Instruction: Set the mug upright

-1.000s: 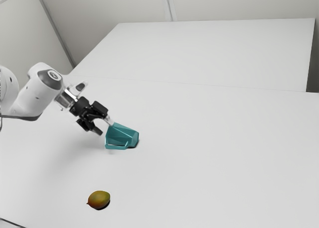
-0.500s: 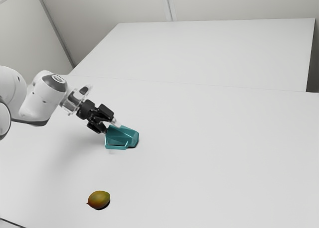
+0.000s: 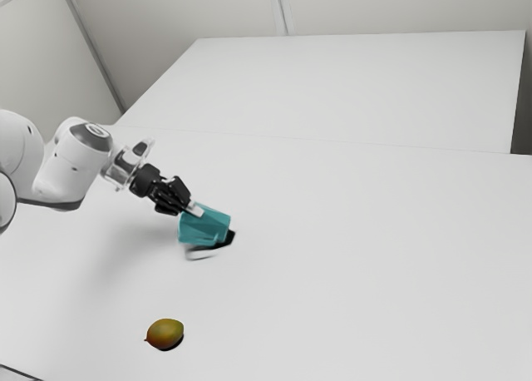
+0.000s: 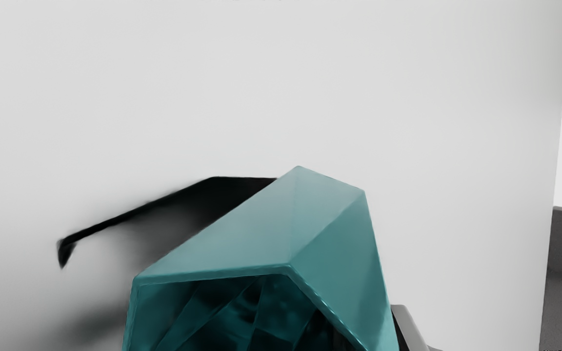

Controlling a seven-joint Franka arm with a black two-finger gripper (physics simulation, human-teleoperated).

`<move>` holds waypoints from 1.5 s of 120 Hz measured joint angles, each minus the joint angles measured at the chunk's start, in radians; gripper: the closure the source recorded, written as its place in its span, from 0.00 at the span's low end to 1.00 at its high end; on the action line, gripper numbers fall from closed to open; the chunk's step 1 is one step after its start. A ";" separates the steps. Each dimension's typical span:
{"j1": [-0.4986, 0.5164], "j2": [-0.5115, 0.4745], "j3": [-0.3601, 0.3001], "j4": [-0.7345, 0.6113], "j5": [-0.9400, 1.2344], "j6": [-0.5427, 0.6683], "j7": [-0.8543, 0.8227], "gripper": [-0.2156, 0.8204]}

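Mug point(image 3: 204, 226) is on its side, left of the exterior view's centre. Its mouth faces the gripper point(image 3: 194, 209); its long axis runs off rightward, and righting it likely means swinging the mouth up. Fingers clamped on its wall; earlier, apart. Mug now rolled, shadow point(image 3: 224, 240) wider.

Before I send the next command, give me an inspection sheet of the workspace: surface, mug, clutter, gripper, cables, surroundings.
Surface: white table, plain, with no spill or damage seen.
Job's things: teal mug tipped over, not upright, its open end toward the gripper; it looks lifted, its shadow partly set apart from it.
Clutter: one yellow-green fruit with a reddish end, apart from the mug.
Gripper: black gripper, seemingly shut on the mug's wall near the rim.
Cables: nothing seen.
Surroundings: pale walls beyond the table.
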 joint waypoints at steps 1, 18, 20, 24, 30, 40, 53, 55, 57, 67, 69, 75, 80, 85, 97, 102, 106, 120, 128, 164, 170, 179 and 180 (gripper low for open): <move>-0.001 -0.001 0.000 0.000 -0.001 0.000 0.000 0.91; -0.010 -0.007 -0.001 0.000 -0.019 0.001 0.007 0.94; -0.011 -0.007 -0.001 0.000 -0.020 0.001 0.007 0.95; -0.012 -0.008 -0.001 0.000 -0.022 0.002 0.009 0.95; -0.013 -0.013 -0.001 0.000 -0.023 0.004 0.010 0.95; -0.016 -0.028 0.000 0.000 -0.020 0.006 0.012 0.95; -0.021 -0.053 0.000 0.000 -0.003 0.014 0.015 0.96; -0.022 -0.058 0.000 0.000 0.003 0.017 0.015 0.96; -0.023 -0.062 0.000 0.001 0.010 0.020 0.015 0.96; -0.034 -0.087 0.001 0.001 0.054 0.042 0.016 0.96; -0.039 -0.092 0.001 0.001 0.067 0.047 0.016 0.96; -0.055 -0.103 0.001 0.001 0.111 0.064 0.013 0.96; -0.068 -0.110 0.001 0.002 0.154 0.078 0.009 0.96; -0.078 -0.116 0.000 0.001 0.200 0.093 0.003 0.96; -0.098 -0.134 -0.001 0.000 0.324 0.127 -0.016 0.96; -0.102 -0.139 -0.002 -0.002 0.373 0.139 -0.025 0.96; -0.108 -0.142 -0.002 -0.006 0.409 0.149 -0.034 0.96; -0.129 -0.155 -0.009 -0.027 0.525 0.189 -0.073 0.96; -0.138 -0.165 -0.011 -0.042 0.589 0.208 -0.103 0.96; -0.187 -0.215 -0.012 -0.111 0.791 0.249 -0.251 0.96; -0.189 -0.215 -0.012 -0.116 0.810 0.251 -0.272 0.96; -0.192 -0.215 -0.012 -0.123 0.834 0.255 -0.302 0.96; -0.192 -0.215 -0.012 -0.124 0.837 0.255 -0.305 0.96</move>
